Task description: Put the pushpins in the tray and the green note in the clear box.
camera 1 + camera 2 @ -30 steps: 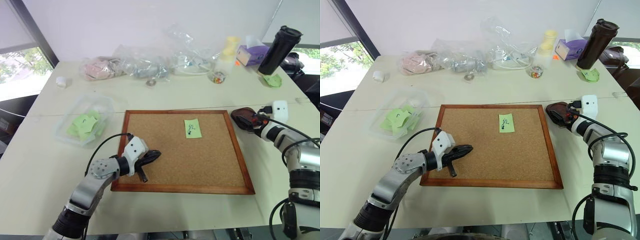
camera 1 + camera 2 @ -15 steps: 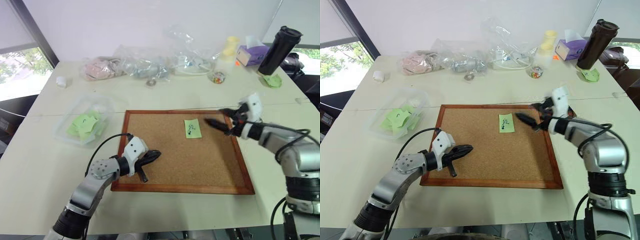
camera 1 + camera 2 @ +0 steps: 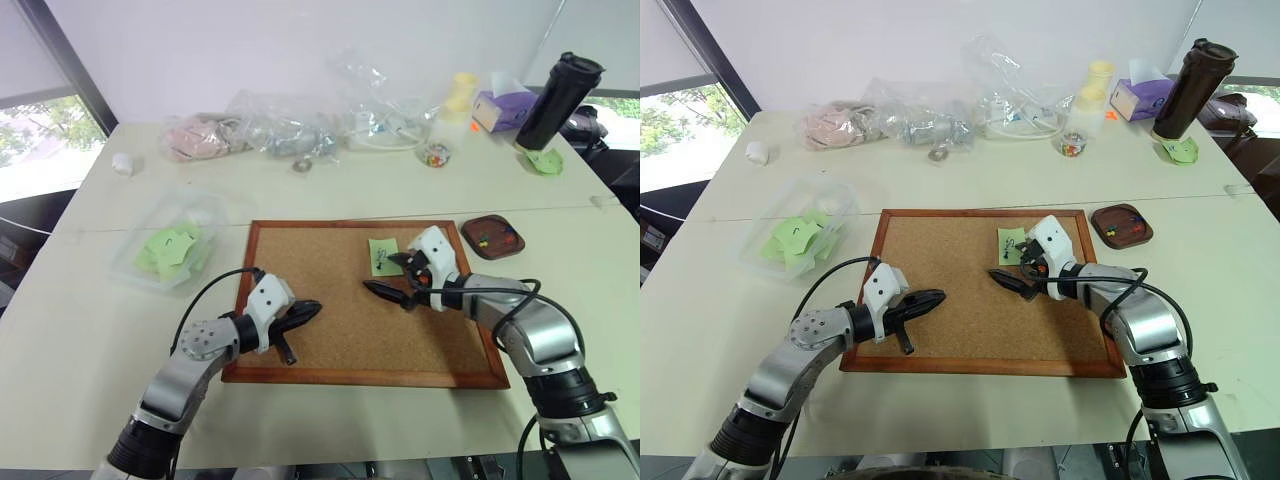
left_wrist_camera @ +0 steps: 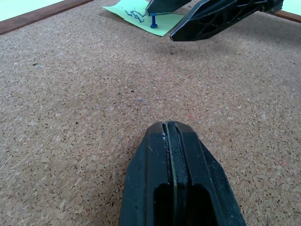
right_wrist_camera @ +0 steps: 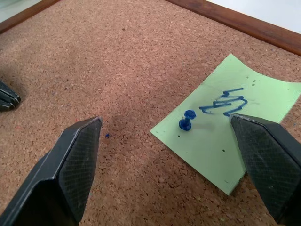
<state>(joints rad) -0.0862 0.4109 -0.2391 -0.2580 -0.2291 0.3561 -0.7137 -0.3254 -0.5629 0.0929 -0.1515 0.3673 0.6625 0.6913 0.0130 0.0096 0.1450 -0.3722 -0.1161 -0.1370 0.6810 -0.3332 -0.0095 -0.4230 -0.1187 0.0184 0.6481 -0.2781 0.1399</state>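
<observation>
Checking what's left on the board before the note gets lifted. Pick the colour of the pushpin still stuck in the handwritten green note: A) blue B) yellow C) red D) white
A: the right wrist view shows a blue pushpin standing in the green note on the cork board, beside the blue scribble, with the open right gripper straddling it.
</observation>
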